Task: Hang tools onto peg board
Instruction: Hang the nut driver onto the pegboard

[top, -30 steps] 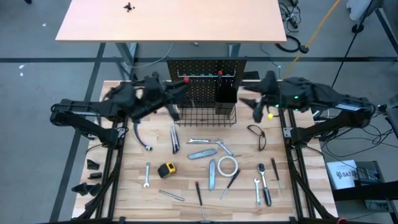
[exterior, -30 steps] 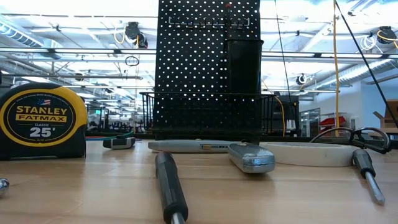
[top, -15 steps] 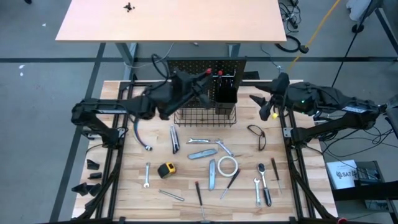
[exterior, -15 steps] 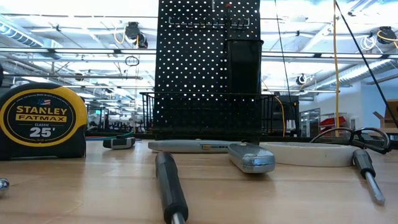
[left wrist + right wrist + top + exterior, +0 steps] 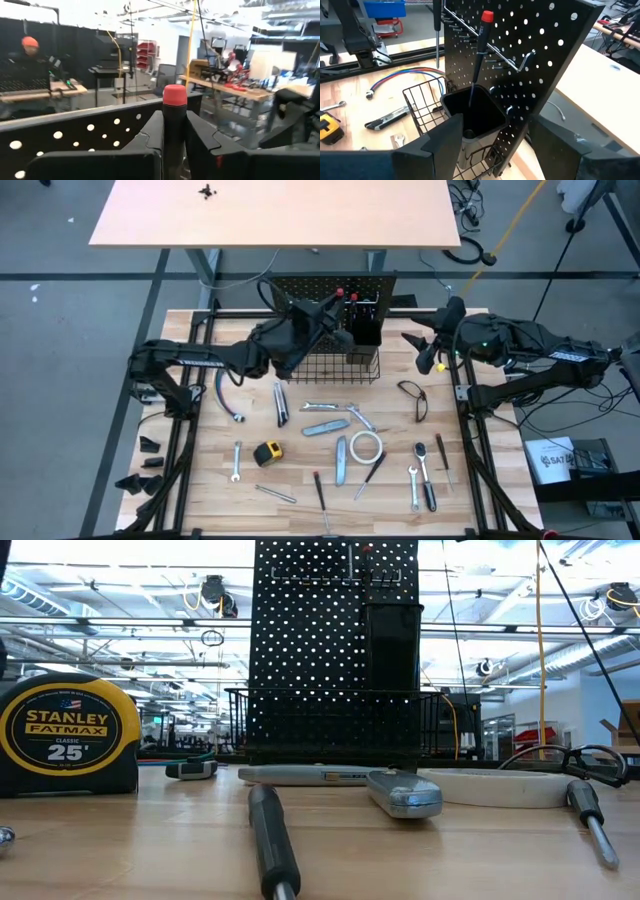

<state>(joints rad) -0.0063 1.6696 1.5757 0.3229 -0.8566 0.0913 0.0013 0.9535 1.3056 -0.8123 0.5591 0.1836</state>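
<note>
My left fingers [image 5: 172, 145] were clamped on a dark screwdriver [image 5: 174, 117] with a red cap, held upright above the top edge of the peg board [image 5: 325, 305]. In the high view that arm reached over the wire basket [image 5: 330, 366] at the board's base, the red cap showing just in front of the board's upper rail.

My right fingers [image 5: 425, 350] stood apart, gripping nothing, off the board's right side and clear of it. From that wrist I saw a second red-capped screwdriver [image 5: 479, 55] standing tilted in the black cup [image 5: 475, 112] fixed to the board, its tip down inside the cup.

The other tools lay on the bench [image 5: 200, 470] in front of the board: the tape measure [image 5: 267, 452] toward the left, the white tape roll [image 5: 366, 447] nearer the middle, a grey knife [image 5: 326, 427] between the roll and the basket, safety glasses [image 5: 415, 398] off to the right, and wrenches [image 5: 236, 461] scattered farther out. A blue-and-red cable [image 5: 224, 398] curled near the basket's left end.
</note>
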